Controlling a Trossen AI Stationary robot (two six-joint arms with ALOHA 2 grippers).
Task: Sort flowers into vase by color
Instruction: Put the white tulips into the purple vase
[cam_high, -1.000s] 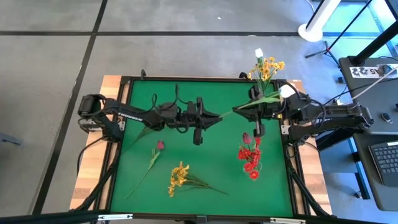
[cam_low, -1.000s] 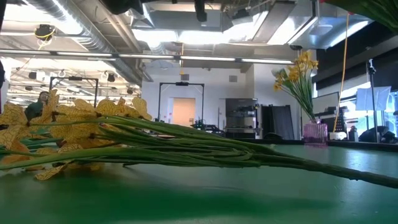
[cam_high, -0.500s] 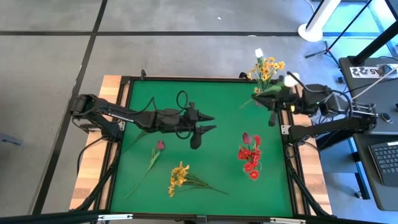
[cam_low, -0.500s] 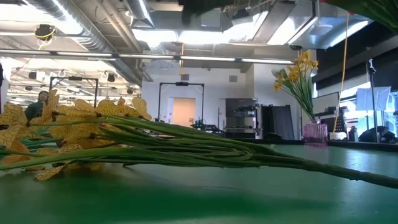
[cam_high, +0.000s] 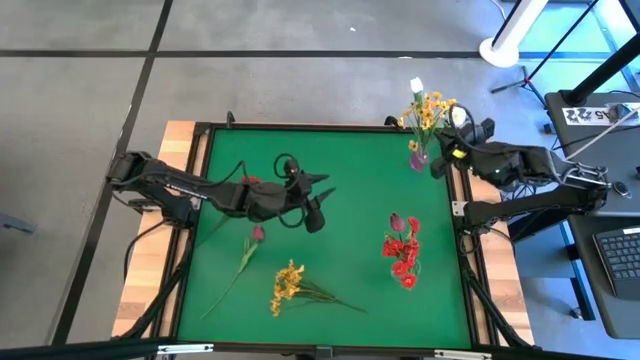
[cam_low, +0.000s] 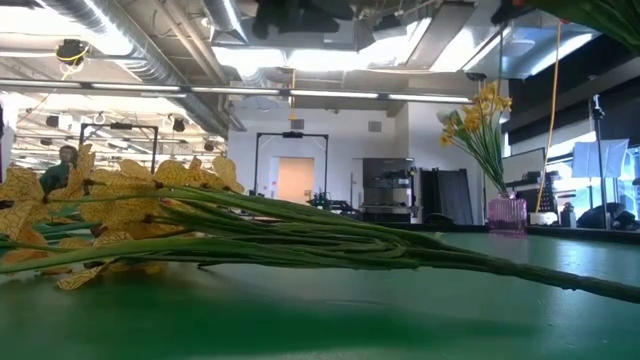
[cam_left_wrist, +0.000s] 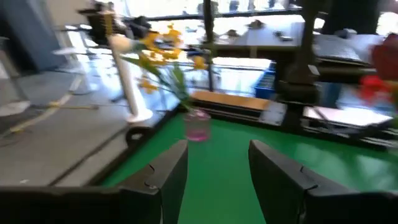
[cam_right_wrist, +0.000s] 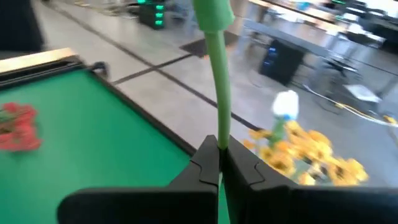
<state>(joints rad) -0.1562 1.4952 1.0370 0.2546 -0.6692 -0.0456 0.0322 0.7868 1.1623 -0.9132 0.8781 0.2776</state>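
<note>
R gripper clamps green stem by vase — L gripper released.

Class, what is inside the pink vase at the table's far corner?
The vase holds yellow flowers and one white flower. Their stem ends are hidden inside it.

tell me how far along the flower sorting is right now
Partly done. Yellow sprays and a white bloom already stand in the pink vase at the table's far right corner. In hand: the right end effector is shut on a green stem near that vase. The left end effector is open and empty over the mat. Left lying: the red cluster, the loose yellow spray and the dark pink bud.
</note>
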